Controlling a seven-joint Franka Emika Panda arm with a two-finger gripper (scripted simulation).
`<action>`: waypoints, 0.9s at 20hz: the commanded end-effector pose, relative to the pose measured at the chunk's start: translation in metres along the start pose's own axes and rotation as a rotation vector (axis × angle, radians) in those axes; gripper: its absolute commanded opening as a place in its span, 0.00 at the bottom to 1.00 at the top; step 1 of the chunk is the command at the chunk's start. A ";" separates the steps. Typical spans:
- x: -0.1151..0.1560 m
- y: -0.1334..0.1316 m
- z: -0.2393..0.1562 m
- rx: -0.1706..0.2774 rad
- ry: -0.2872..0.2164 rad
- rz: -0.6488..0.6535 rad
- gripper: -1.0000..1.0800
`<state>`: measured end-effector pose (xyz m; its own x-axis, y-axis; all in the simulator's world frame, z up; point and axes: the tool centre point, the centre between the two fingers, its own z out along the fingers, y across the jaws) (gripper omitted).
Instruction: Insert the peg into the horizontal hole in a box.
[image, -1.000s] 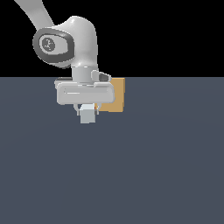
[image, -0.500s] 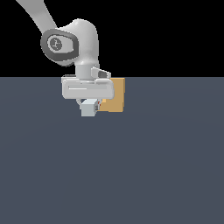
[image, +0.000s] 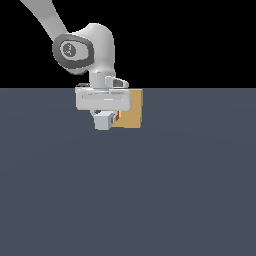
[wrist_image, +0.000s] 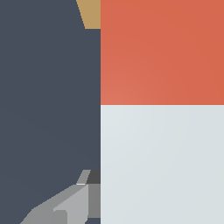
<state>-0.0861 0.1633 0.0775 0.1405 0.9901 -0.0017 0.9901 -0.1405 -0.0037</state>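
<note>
The peg (image: 105, 120) hung just above the table (image: 128, 190), its pale end facing the exterior camera and only a sliver of its red-orange half (image: 117, 118) showing where it met the box (image: 131, 111). In the wrist view the peg (wrist_image: 162, 109) filled most of the frame, red-orange half toward the tan box (wrist_image: 89, 13), pale half nearer the camera.

The hand (image: 103, 114) grasped the peg at its pale half; one grey finger (wrist_image: 70, 205) showed pressed against the bar's side in the wrist view.

Over the last second the hand and peg had shifted toward the exterior view's right and closer to the box. A second ago the pale end hung clear on the box's left side; now it was still on that side, slightly further right, with a sliver of the red part showing between it and the tan face. That suggested the red end was at the mouth of the horizontal hole or already partly inside, though the hole itself was hidden behind hand and peg, so entry could not be confirmed. Judged so, the insertion looked under way but unfinished, since the whole pale half was outside the box.
</note>
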 end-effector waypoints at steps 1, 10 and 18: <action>0.003 0.002 -0.002 -0.004 0.002 0.013 0.00; 0.003 0.003 -0.002 -0.004 0.002 0.014 0.00; 0.004 0.003 -0.002 -0.003 0.003 0.014 0.00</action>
<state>-0.0837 0.1664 0.0790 0.1542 0.9880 -0.0001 0.9880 -0.1542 -0.0030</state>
